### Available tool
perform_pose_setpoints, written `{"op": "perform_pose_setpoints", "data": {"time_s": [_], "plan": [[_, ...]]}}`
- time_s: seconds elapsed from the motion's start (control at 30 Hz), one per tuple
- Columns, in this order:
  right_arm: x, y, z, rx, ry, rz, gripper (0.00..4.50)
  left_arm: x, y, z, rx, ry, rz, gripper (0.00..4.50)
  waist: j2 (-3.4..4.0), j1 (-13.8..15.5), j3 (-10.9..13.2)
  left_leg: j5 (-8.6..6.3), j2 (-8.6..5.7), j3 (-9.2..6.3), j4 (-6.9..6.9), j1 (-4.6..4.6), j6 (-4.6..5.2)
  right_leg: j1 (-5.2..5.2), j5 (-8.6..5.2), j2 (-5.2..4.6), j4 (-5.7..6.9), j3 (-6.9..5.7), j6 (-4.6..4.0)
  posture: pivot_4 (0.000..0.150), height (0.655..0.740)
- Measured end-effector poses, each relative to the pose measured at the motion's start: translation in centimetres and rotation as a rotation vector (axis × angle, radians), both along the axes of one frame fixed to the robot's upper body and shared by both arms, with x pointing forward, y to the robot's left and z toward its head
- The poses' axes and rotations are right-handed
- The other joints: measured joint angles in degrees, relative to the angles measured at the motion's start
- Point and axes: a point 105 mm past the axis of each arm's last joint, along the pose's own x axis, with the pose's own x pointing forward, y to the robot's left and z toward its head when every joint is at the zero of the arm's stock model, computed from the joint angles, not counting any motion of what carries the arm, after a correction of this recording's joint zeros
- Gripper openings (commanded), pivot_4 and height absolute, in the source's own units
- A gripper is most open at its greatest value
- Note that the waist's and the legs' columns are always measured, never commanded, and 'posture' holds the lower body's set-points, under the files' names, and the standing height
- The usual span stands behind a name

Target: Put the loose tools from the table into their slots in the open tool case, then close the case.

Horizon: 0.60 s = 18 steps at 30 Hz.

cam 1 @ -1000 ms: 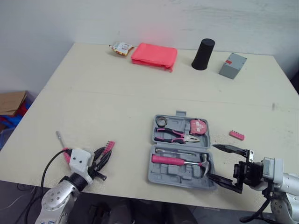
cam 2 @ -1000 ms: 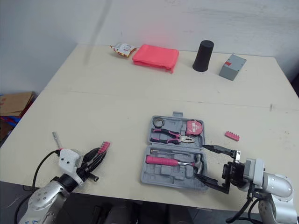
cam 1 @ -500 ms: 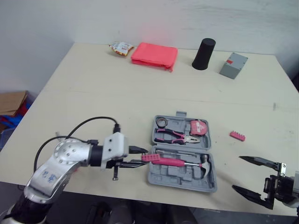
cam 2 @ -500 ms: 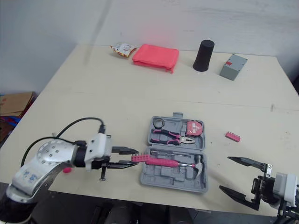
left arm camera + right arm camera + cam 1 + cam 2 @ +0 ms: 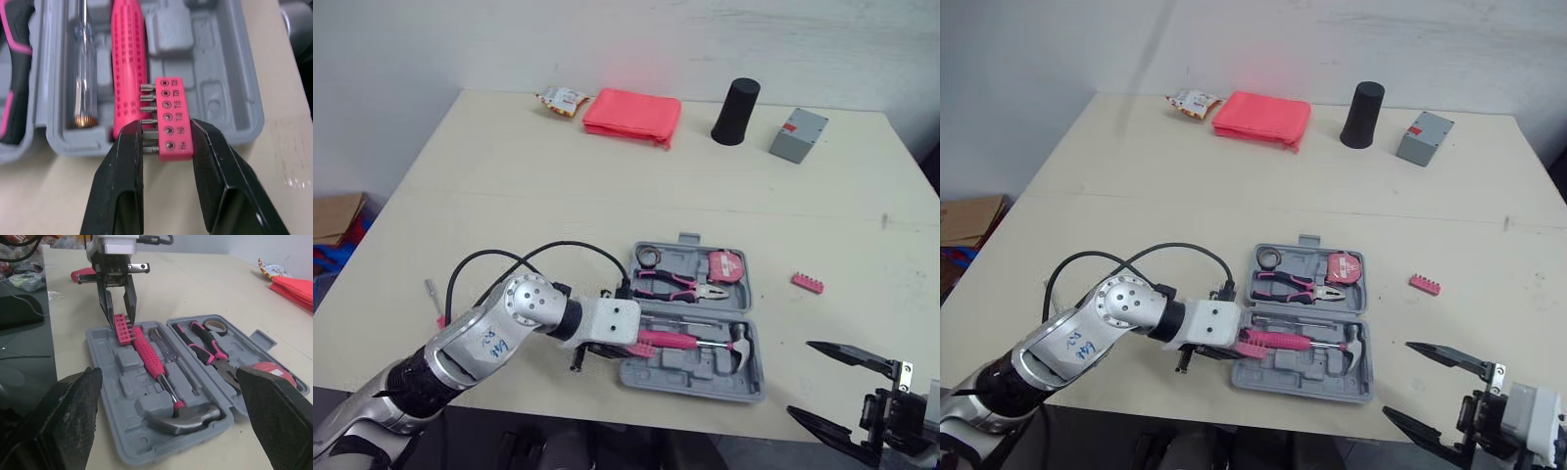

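The pink bit strip (image 5: 168, 117) is in the left pincer (image 5: 166, 129), which is closed on it at one end of the strip, one finger on each long side. It hangs over the near left corner of the open tool case (image 5: 230, 93), just beside the end of the hammer (image 5: 744, 343) handle. I judge the strip to be light and stiff, of smooth plastic that can slip. Its six small bits may come loose if it is knocked, so a hold across the plastic body, not on the bits, seems best. There are two such strips: this one, and a second strip (image 5: 808, 284) lying loose on the surface (image 5: 607, 176) to the right of the case. Inside the case I count one hammer, one screwdriver (image 5: 83, 63) with a clear handle, one pair of pliers (image 5: 680, 284), one tape measure (image 5: 726, 266) and one small roll of tape (image 5: 651, 257). The right pincer (image 5: 800, 378) is spread wide and empty, near the front right corner of the case.
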Motion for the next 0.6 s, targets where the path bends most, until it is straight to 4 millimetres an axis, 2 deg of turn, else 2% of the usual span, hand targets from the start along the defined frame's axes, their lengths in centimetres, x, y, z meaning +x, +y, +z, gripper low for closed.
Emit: {"op": "perform_pose_setpoints", "data": {"time_s": [0.27,0.6], "plan": [[0.9,0.4,0.6,0.005,-0.022,-0.033,4.5,-0.4,-1.8,-0.5,-0.027,0.017,0.029,0.69,0.0,0.8,0.0,-0.01,-0.06,-0.02,0.12,-0.03,0.09,0.03,0.0,-0.04,0.0,0.0,0.06,0.15,0.74],[1.7,0.6,0.9,0.006,-0.034,-0.034,4.5,-0.4,-2.6,0.0,-0.027,0.066,0.051,0.69,0.0,1.4,0.0,0.04,-0.08,-0.03,0.15,-0.04,0.12,0.03,0.03,-0.05,0.04,0.0,0.11,0.15,0.74]]}}
